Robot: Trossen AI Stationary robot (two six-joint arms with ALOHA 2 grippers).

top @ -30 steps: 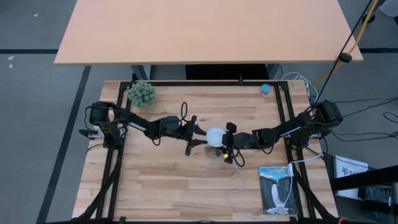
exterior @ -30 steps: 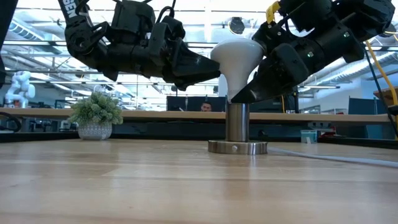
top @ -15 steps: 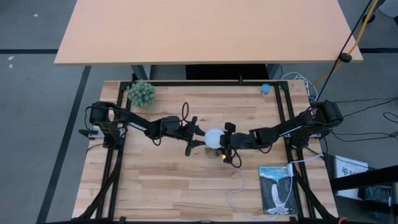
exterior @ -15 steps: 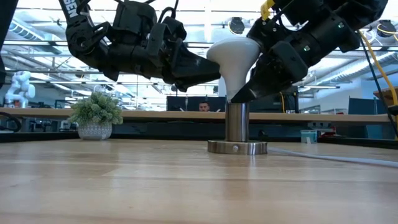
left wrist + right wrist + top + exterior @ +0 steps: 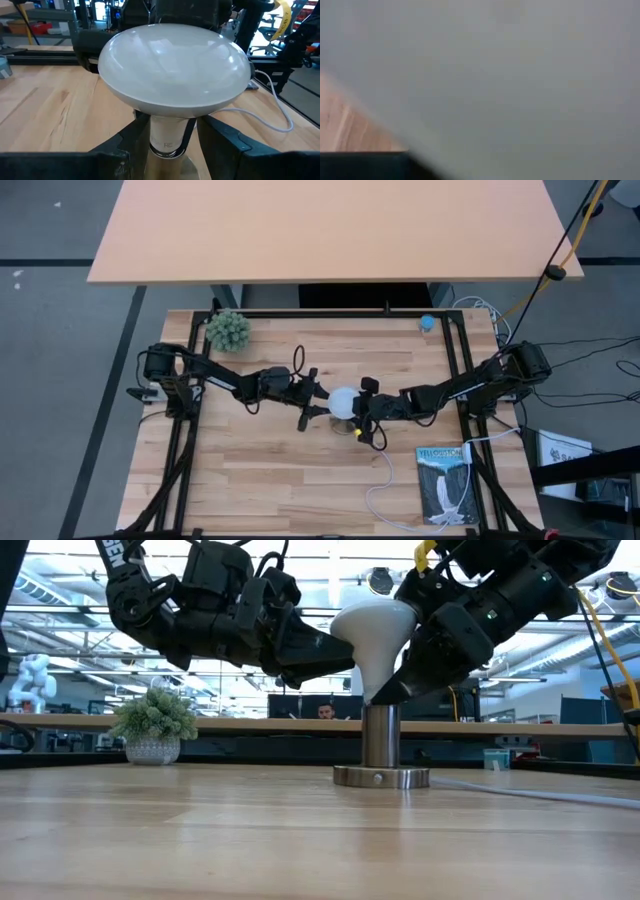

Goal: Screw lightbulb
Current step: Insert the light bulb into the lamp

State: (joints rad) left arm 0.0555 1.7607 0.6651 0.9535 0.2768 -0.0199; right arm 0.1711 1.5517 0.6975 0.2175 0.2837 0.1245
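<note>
The white lightbulb (image 5: 343,401) stands with its neck on the metal socket's tube (image 5: 381,735) at the table's middle, its globe (image 5: 372,625) leaning toward the left arm. My right gripper (image 5: 388,690) comes in from the table's right, shut on the bulb below the globe. The bulb's white surface (image 5: 520,75) fills the right wrist view. My left gripper (image 5: 172,150) comes in from the table's left, open, with one finger on each side of the bulb's neck (image 5: 170,132) under the globe. My right gripper holds the bulb by its neck (image 5: 376,680), just above the socket tube. Its fingers slant down from the table's right. The bulb stands on the tube, tilted. My left gripper's fingers (image 5: 125,147) stand close on both sides of the neck; I cannot tell whether they touch it.
The socket's round base (image 5: 381,777) rests on the wood, and its white cord (image 5: 381,480) runs toward the near edge. A booklet (image 5: 443,483) lies near right, a potted plant (image 5: 228,330) far left, a small blue object (image 5: 427,323) far right.
My right gripper has hardly moved. The bulb's globe has tipped toward the left arm while its base stays on the socket tube.
</note>
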